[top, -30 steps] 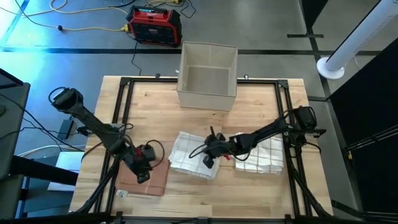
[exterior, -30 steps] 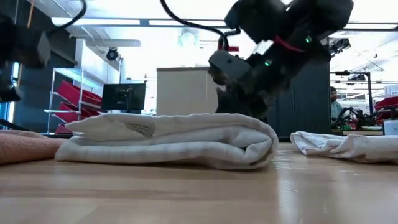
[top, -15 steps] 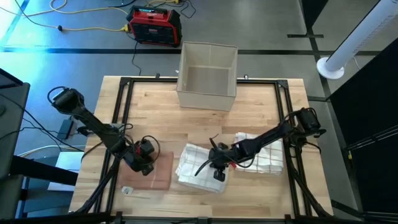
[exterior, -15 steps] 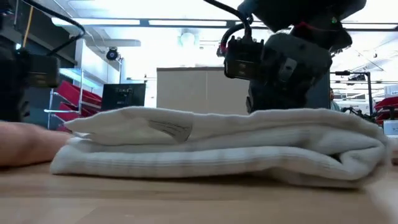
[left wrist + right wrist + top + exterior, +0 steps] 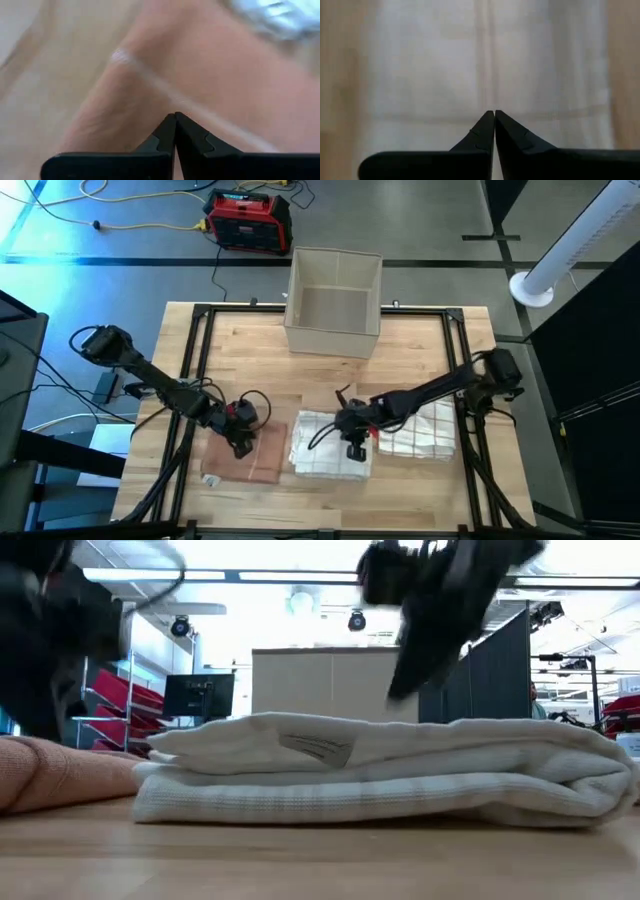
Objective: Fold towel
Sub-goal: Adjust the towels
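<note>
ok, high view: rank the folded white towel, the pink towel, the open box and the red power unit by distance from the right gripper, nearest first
1. Folded white towel: directly under the right gripper, near the table's front edge.
2. Pink towel: to the left, beside the white towel, under the left gripper.
3. Open box: at the table's far edge.
4. Red power unit: on the floor beyond the table.

You have brought the folded white towel (image 5: pixel 330 457) toward the near edge of the worktop (image 5: pixel 400 345), squarer than a second ago, and it is now lying just beside the pink towel (image 5: pixel 252 457). Your right gripper (image 5: pixel 355 450) is moving clear above it, while your left gripper (image 5: pixel 243 446) is coming in over the pink towel's middle.
</note>
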Action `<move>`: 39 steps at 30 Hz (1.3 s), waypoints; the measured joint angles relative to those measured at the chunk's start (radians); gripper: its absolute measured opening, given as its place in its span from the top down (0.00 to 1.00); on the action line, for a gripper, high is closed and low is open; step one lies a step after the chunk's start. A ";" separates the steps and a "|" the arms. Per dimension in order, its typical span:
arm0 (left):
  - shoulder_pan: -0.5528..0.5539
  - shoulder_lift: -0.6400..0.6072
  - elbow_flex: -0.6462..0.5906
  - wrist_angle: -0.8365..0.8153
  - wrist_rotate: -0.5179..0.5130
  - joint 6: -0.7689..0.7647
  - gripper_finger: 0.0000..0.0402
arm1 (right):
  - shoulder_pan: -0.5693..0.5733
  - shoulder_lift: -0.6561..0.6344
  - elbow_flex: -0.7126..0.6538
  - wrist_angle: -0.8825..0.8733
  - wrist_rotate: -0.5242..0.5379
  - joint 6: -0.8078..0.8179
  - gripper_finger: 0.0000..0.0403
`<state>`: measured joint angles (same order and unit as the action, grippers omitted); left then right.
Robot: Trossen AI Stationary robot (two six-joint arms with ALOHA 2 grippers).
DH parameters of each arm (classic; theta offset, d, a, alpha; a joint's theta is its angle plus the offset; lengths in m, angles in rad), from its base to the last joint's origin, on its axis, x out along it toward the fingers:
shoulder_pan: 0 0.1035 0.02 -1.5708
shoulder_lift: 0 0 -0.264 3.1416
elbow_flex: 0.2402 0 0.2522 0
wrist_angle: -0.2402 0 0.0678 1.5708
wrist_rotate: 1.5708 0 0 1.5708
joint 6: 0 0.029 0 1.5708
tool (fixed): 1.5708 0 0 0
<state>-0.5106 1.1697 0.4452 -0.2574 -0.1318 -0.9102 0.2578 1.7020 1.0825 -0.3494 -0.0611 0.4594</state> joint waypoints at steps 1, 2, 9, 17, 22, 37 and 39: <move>0.000 -0.012 0.026 -0.016 0.001 0.025 1.00 | 0.008 -0.037 0.003 -0.044 0.004 0.048 1.00; 0.000 -0.021 0.048 -0.045 0.001 0.053 1.00 | 0.021 -0.071 0.001 -0.098 0.020 0.095 1.00; 0.015 -0.046 0.104 -0.164 -0.035 0.119 1.00 | 0.186 -0.285 -0.169 -0.410 0.268 0.667 1.00; 0.048 -0.042 0.104 -0.155 -0.069 0.111 1.00 | 0.373 -0.297 -0.440 -0.356 0.408 1.242 1.00; 0.053 -0.042 0.104 -0.156 -0.038 0.110 1.00 | 0.457 -0.256 -0.467 -0.254 0.403 1.282 1.00; 0.053 -0.042 0.113 -0.163 -0.033 0.085 1.00 | 0.603 -0.252 -0.430 -0.196 0.371 1.284 1.00; 0.055 -0.042 0.145 -0.164 -0.032 0.092 1.00 | 0.593 -0.278 -0.378 -0.191 0.382 1.200 1.00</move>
<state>-0.4558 1.1277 0.5905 -0.4212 -0.1642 -0.8187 0.8506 1.4243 0.7046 -0.5402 0.3211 1.6590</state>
